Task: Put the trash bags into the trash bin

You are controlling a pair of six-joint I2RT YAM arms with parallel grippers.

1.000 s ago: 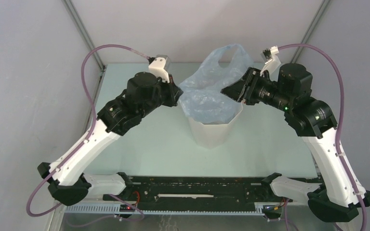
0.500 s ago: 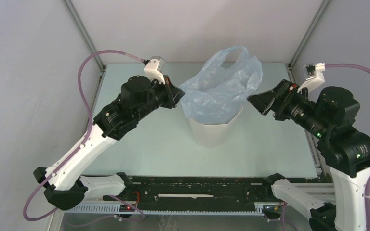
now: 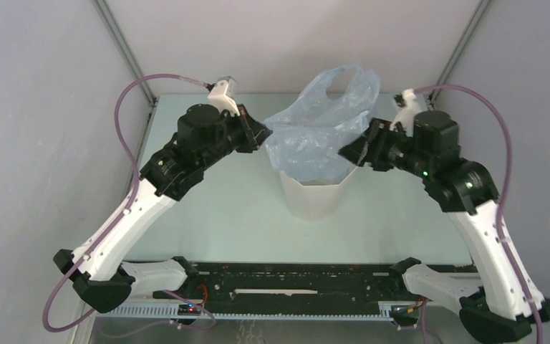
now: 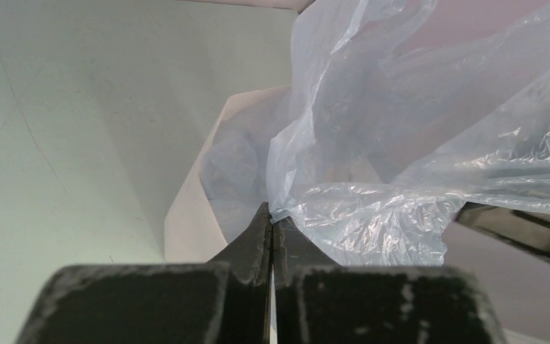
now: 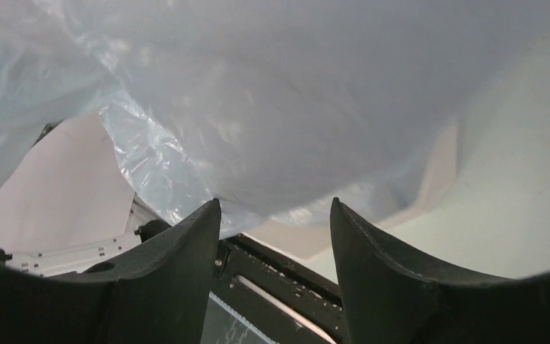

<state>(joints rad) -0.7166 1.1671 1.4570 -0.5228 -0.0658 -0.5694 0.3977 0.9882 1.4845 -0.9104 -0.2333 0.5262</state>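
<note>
Bag bulging out of the bin, centre frame!
Pale-blue trash bag (image 3: pixel 324 123) billows above the white trash bin (image 3: pixel 318 199). The left gripper (image 3: pixel 263 133) pinches its edge, and the right gripper (image 3: pixel 346 152) has its jaws spread, right beside the film.

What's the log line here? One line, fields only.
left gripper: shut on trash bag edge | right gripper: open beside trash bag | trash bag: partly inside trash bin, top bunched above rim

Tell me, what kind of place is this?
Probably a robot test booth: left arm and right arm mounted on a black rail along the front of a pale table, plain grey walls around it, a white trash bin holding a blue trash bag.
</note>
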